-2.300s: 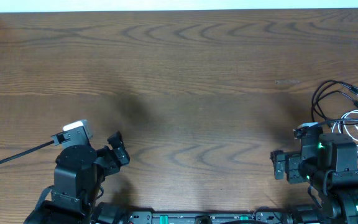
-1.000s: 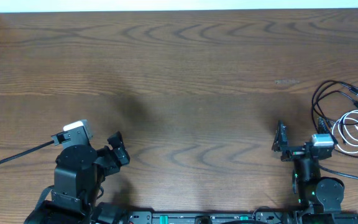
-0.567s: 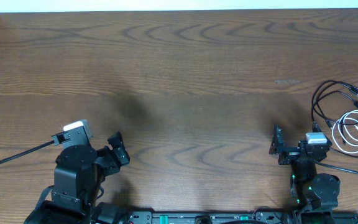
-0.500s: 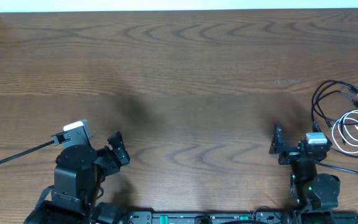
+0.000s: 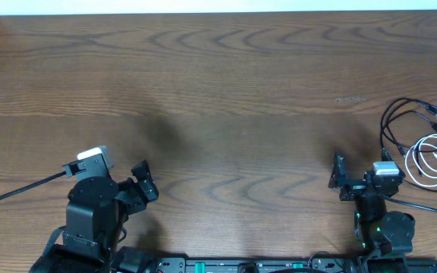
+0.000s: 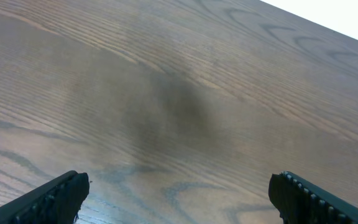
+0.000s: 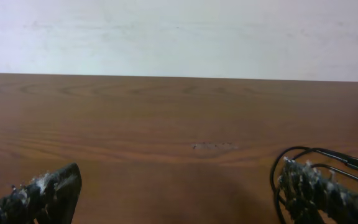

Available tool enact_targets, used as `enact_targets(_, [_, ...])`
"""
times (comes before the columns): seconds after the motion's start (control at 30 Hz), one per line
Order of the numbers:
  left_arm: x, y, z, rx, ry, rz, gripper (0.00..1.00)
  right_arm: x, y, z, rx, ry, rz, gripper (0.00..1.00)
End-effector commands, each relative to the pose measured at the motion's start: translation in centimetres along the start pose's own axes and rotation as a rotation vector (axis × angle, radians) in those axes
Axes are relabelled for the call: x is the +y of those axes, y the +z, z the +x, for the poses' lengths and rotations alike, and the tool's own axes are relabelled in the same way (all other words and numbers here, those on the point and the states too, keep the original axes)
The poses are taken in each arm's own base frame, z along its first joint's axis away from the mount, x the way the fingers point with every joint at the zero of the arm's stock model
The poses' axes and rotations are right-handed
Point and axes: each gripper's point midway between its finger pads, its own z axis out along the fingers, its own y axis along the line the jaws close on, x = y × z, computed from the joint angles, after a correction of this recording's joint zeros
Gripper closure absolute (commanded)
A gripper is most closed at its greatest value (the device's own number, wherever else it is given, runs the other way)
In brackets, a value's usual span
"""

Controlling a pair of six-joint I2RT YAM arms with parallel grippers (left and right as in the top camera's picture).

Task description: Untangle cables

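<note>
Cables (image 5: 423, 144), black loops and a white coil, lie at the desk's (image 5: 226, 91) far right; left hand (image 5: 144, 182) gapes wide, empty, well apart; right hand (image 5: 338, 174), equally wide, hovers near them; it should swing right and pinch one strand only.

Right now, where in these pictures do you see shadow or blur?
Overhead: sharp and evenly lit, with soft dark patches on the table. Left wrist: one such patch mid-frame, left fingers slightly blurred. Right wrist: right fingers out of focus, cables beyond them sharper.
</note>
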Motion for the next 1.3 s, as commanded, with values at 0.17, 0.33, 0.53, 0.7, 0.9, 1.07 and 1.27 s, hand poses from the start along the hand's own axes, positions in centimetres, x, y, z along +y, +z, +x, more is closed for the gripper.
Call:
enact_targets(0.17, [0.3,0.1,0.0,-0.004,-0.014,-0.014,0.02,0.0,0.0,0.0,-0.003,0.010,0.002,0.01])
enact_targets(0.33, [0.3,0.1,0.0,-0.004,-0.014,-0.014,0.02,0.0,0.0,0.0,-0.003,0.010,0.002,0.01])
enact_targets(0.53, [0.3,0.1,0.0,-0.004,-0.014,-0.014,0.02,0.0,0.0,0.0,-0.003,0.010,0.002,0.01])
enact_targets(0.7, [0.3,0.1,0.0,-0.004,-0.014,-0.014,0.02,0.0,0.0,0.0,-0.003,0.010,0.002,0.01])
enact_targets(0.9, [0.3,0.1,0.0,-0.004,-0.014,-0.014,0.02,0.0,0.0,0.0,-0.003,0.010,0.002,0.01])
enact_targets(1.07, [0.9,0.0,1.1,0.039,0.027,-0.039,0.02,0.0,0.0,0.0,-0.003,0.010,0.002,0.01])
enact_targets(1.27, [1.6,-0.1,2.7,0.088,0.032,-0.053,0.02,0.0,0.0,0.0,-0.003,0.010,0.002,0.01])
